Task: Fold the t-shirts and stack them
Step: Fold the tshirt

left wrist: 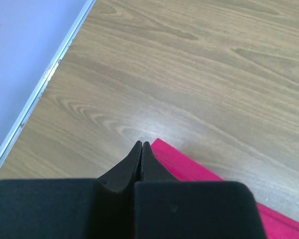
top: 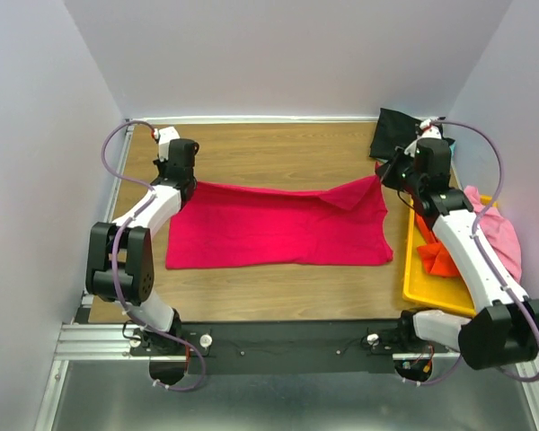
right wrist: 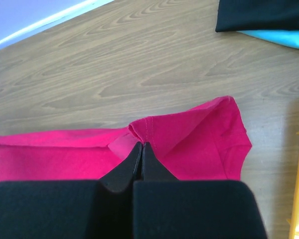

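A large crimson t-shirt [top: 278, 224] lies spread across the middle of the wooden table. My left gripper [top: 190, 182] is at its far left corner, jaws shut [left wrist: 141, 144]. The crimson edge [left wrist: 199, 172] runs out beside the right finger. My right gripper [top: 384, 177] is at the far right corner, shut [right wrist: 141, 145] on the stitched hem of the crimson cloth [right wrist: 199, 144], which bunches up at the tips. A black t-shirt [top: 397, 135] lies at the back right over a teal one [right wrist: 284, 39].
A yellow bin [top: 422, 292] stands along the right edge, holding an orange t-shirt [top: 438, 259] and a pink one [top: 499, 235] under my right arm. White walls close in the table at the back and on both sides.
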Available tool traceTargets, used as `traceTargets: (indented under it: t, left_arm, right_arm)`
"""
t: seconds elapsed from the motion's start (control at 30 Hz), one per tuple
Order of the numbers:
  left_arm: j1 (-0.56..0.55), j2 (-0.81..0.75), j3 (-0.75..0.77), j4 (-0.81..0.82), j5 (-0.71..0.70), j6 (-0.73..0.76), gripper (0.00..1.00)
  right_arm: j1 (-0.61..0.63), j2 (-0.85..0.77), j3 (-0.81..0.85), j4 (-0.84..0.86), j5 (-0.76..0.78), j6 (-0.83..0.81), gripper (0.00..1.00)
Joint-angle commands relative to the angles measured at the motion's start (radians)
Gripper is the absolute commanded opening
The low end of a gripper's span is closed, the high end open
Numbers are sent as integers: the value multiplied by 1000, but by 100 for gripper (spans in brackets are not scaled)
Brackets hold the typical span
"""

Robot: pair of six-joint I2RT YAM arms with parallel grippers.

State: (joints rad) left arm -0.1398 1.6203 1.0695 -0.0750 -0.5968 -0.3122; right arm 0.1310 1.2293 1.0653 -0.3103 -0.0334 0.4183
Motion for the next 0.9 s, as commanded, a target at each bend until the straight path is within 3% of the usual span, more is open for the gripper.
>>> traceTargets:
  t: [0.0, 0.73, 0.8, 0.87]
  left_arm:
    - [-9, -59, -36, 18, -57, -16, 0]
    - [-29, -246, -253, -75, -124, -149, 0]
    - [-32, -258, -261, -109, -121, -179, 23]
    - [-43, -286, -275, -132, -146, -211, 48]
  right_arm:
    - [7, -85, -65, -58, 23, 14, 1]
    - [22, -379, -314, -203, -66, 20, 1]
    - [30, -387, -323, -214, -65, 20, 3]
    - [57, -409, -321, -220, -60, 25, 26]
